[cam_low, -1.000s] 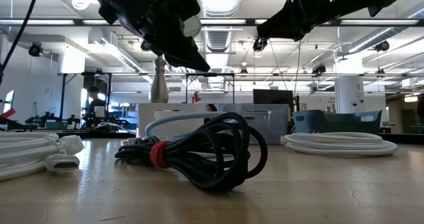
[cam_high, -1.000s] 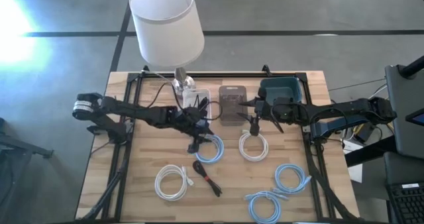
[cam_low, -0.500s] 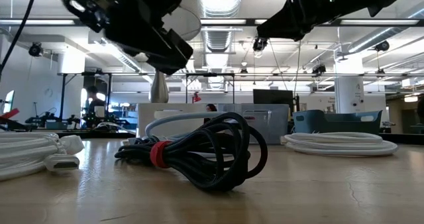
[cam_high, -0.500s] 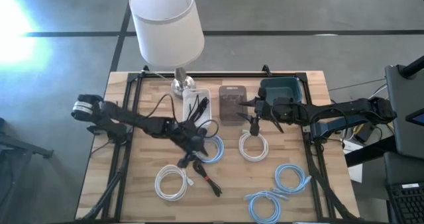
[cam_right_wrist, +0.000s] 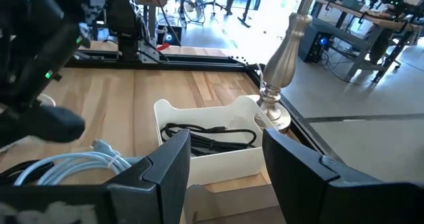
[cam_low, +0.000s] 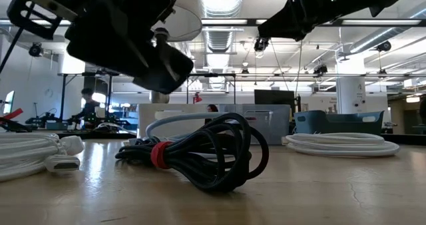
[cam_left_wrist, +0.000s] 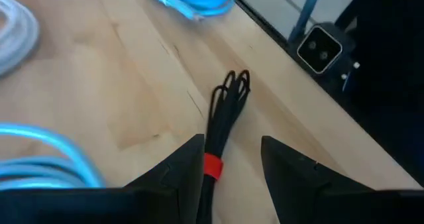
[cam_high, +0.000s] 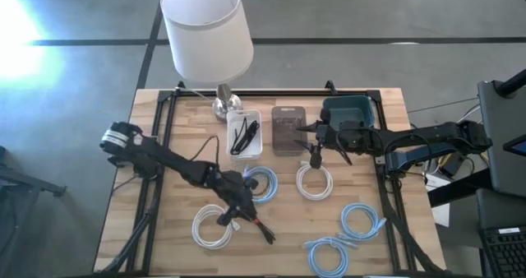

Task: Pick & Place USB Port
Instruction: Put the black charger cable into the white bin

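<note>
A black cable bundle (cam_high: 259,224) (cam_low: 200,152) tied with a red band (cam_left_wrist: 211,165) lies flat on the wooden table near its front. My left gripper (cam_high: 233,211) (cam_left_wrist: 232,144) is moving over the bundle's far end, part open, one finger on each side of the cable and clear of it. Another black cable (cam_high: 243,135) (cam_right_wrist: 209,137) lies inside the white tray (cam_high: 233,150) at the back. My right gripper (cam_high: 315,153) (cam_right_wrist: 225,144) waits part open above the right side of the grey box.
A lamp (cam_high: 207,30) stands at the far edge beside the tray. A grey box (cam_high: 288,130) and a teal bin (cam_high: 349,113) sit further right. A blue coil (cam_high: 263,184), a white coil (cam_high: 212,227) and two blue coils (cam_high: 362,220) (cam_high: 332,254) lie around the bundle.
My left gripper has swung from beside the white tray toward the table's near edge, passing over the blue coil and still moving above the black bundle. In the low view it shows larger and further left. The right arm has kept still.
</note>
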Controlling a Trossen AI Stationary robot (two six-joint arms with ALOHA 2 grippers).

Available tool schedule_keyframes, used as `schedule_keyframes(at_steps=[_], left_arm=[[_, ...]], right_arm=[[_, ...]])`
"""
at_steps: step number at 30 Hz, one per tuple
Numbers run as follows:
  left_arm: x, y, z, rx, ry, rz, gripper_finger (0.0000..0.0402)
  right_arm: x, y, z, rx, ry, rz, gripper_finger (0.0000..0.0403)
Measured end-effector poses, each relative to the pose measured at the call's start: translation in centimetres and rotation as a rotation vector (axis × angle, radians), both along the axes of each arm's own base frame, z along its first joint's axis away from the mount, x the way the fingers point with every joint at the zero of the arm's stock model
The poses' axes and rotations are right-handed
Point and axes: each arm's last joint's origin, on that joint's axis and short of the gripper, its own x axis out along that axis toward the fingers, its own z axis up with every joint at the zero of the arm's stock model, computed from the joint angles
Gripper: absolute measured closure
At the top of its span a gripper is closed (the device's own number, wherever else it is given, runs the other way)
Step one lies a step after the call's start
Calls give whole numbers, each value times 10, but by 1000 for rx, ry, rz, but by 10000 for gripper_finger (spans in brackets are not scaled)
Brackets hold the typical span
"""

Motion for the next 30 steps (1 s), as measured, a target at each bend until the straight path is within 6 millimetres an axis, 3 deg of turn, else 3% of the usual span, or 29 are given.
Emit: schedule_keyframes(at_steps=[10,23,30], left_arm=[[14,-10,-40,47,85,-30,249],[32,-14,-68,123,80,-26,251],[32,-13,-62,122,57,-13,319]], right_arm=[[0,0,0,130,-40,-31,220],[-1,3,-4,246,-50,-37,220],[-2,5,-8,242,-37,-30,220]])
